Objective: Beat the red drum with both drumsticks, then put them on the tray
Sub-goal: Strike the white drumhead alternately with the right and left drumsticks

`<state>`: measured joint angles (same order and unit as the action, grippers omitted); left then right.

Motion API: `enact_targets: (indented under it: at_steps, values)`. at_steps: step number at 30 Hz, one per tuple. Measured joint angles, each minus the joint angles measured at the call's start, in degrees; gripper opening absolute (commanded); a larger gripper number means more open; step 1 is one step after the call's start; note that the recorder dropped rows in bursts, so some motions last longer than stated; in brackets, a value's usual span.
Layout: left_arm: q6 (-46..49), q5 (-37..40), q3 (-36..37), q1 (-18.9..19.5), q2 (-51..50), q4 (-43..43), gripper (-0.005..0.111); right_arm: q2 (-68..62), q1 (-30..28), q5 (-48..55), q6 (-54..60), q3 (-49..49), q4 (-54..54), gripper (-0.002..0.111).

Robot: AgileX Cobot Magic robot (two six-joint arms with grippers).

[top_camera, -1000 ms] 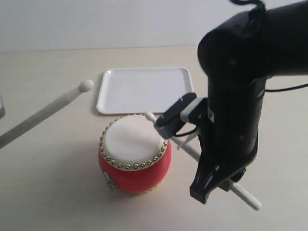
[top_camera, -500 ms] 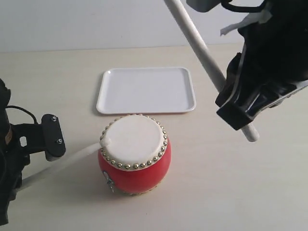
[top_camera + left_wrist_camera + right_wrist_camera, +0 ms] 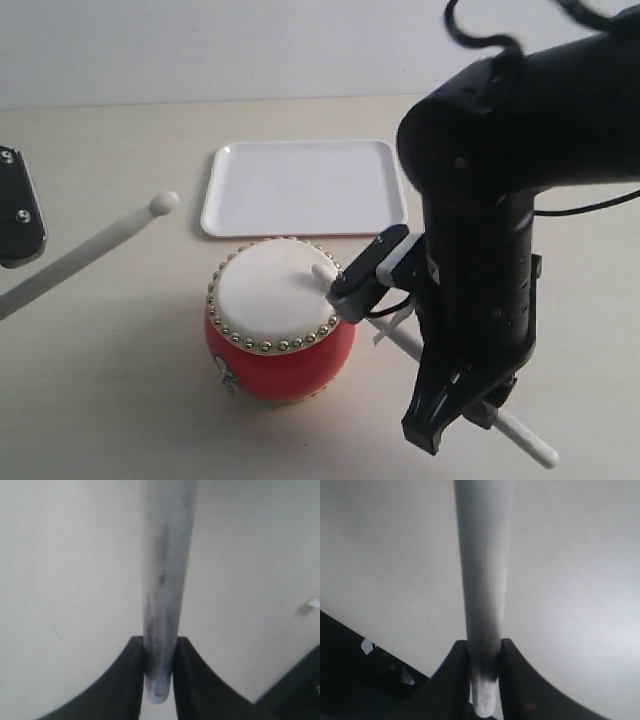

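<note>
The left gripper (image 3: 159, 652) is seen clenched on the butt end of the left drumstick (image 3: 90, 248). Its two black fingers are pressed against the stick's sides, and a short stub is left behind them. The right gripper (image 3: 484, 652) is clamped in the same way on the right drumstick (image 3: 525, 440). Beneath both grippers a smooth, matt, pale beige table (image 3: 120, 400) is spread, and a plain light wall (image 3: 200, 50) is met at its far edge. The right drumstick is sloped downward and away from its gripper, and its rounded tip is laid on the cream skin of the red drum (image 3: 280, 350), near the studded edge closest to that gripper. The drum is thus found upright on the table, just ahead of the right gripper. The left drumstick is held raised, with its tip in the air and well apart from the drum, which lies off to one side of that stick's line. The tray (image 3: 300, 185) is set flat on the table just beyond the drum, as reckoned from the right gripper; whether the two touch cannot be told. In the exterior view much of the right drumstick's shaft is hidden by the bulky black right arm (image 3: 490, 200) hung over the table. A black bracket (image 3: 18, 210) of the left arm is cut off by the edge of that view.
</note>
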<state>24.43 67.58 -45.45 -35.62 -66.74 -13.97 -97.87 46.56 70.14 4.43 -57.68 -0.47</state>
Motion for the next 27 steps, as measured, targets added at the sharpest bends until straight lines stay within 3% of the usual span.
enact_targets:
  at_steps: [8, 17, 23, 27]
  values:
    - [0.6, -8.3, -0.1, 0.0, 0.4, 0.9, 0.000, 4.7, 0.0, -0.3, 0.0, -2.8, 0.0, 0.000]
    - [3.9, -10.4, -0.5, 0.0, -19.8, 0.9, 0.000, 22.9, 0.0, -0.3, -0.1, -9.1, -2.2, 0.000]
    - [2.5, -4.3, -3.9, 0.0, -30.4, -0.9, 0.000, 26.8, 0.0, -0.1, -0.1, -9.8, -2.8, 0.000]
    - [0.2, 0.1, -5.4, 0.0, -29.0, -2.1, 0.000, 25.6, 0.0, 0.0, -0.1, -9.6, -2.8, 0.000]
